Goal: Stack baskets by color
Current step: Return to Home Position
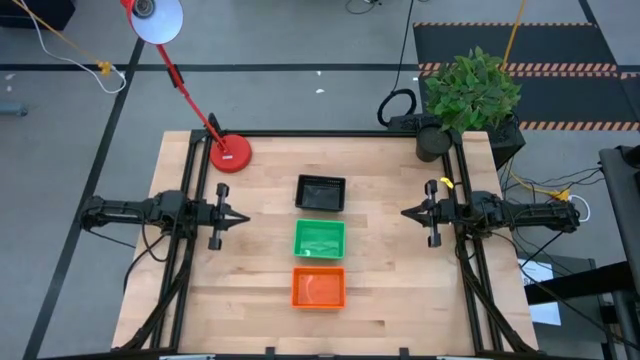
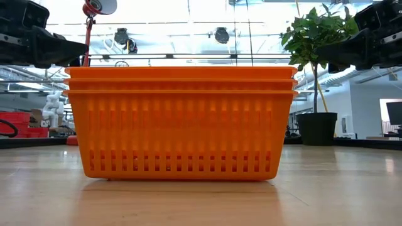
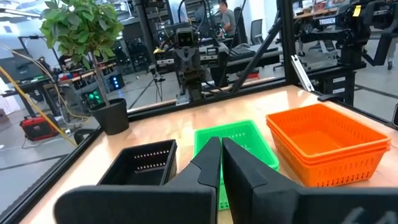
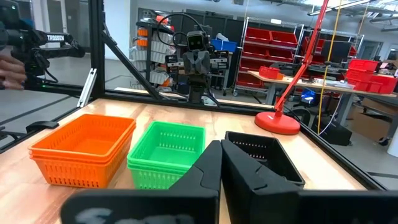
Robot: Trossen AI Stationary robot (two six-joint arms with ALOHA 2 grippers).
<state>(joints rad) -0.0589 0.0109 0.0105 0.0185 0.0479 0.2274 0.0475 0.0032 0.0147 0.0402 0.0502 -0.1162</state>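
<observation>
Baskets stand nested in three stacks along the middle of the table (image 1: 400, 290): orange stack (image 1: 318, 288) nearest the front edge, green stack (image 1: 319, 239) just behind it, black stack (image 1: 320, 193) beyond. The left gripper (image 1: 243, 217) and right gripper (image 1: 405, 213) hang well out to either side, each closed tip to tip, holding nothing. Farthest back stand the red lamp base (image 1: 230, 153) and potted plant (image 1: 470, 90).

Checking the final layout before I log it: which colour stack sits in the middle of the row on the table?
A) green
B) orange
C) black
A: in the high view the green stack lies between the black stack and the orange stack.
</observation>
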